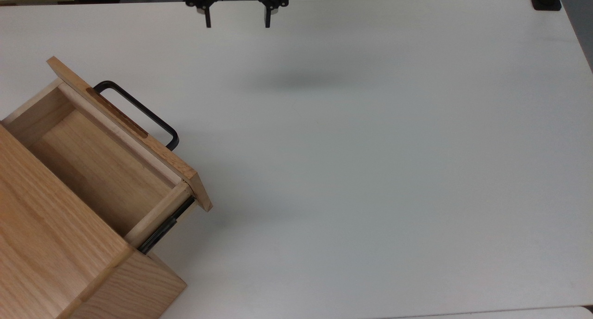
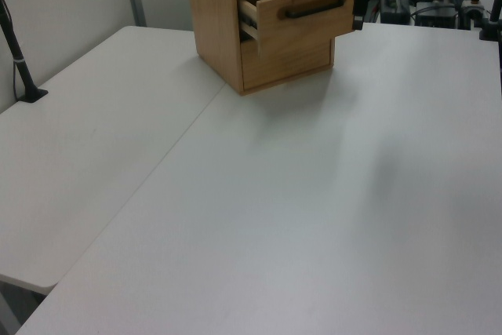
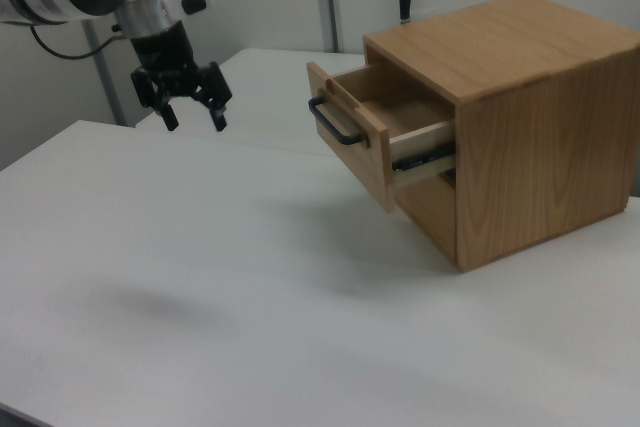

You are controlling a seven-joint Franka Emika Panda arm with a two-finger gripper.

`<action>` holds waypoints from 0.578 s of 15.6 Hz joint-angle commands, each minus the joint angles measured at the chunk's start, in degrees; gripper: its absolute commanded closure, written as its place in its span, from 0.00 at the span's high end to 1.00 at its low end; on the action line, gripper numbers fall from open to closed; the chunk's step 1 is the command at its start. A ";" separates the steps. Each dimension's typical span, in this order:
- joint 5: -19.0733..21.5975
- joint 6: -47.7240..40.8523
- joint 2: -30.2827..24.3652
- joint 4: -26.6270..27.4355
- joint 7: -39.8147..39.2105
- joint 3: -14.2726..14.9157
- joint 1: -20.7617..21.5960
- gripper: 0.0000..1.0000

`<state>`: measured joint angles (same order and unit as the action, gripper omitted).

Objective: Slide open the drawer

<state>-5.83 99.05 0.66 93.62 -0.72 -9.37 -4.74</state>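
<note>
My gripper (image 3: 193, 117), fingers spread and empty, hangs well apart from the drawer (image 3: 352, 143), whose bar handle (image 3: 333, 122) faces toward the right view's left

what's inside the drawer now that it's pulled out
The drawer shows a bare wooden floor and inner walls in the top view, with no items on the exposed part. Its rear portion sits under the cabinet top, so that part is hidden.

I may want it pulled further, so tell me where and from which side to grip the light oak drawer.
Grip the light oak drawer by the middle of its black metal bar handle. Come from the front, the right view's left: the bar stands off the flat panel, leaving a gap for one finger behind it.
</note>
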 commanded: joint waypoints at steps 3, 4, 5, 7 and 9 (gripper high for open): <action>2.49 -6.32 -0.75 -0.19 6.52 3.37 2.27 1.00; 2.58 -6.33 -0.75 -0.02 6.52 5.57 4.02 1.00; 2.75 -6.15 -0.66 0.07 6.52 7.68 5.95 1.00; 3.28 -5.80 -0.31 0.33 6.26 9.54 7.55 1.00; 3.37 -5.97 -0.31 0.42 6.26 9.63 7.64 1.00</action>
<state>-3.64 94.27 0.77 93.69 4.81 -1.69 0.55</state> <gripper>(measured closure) 0.000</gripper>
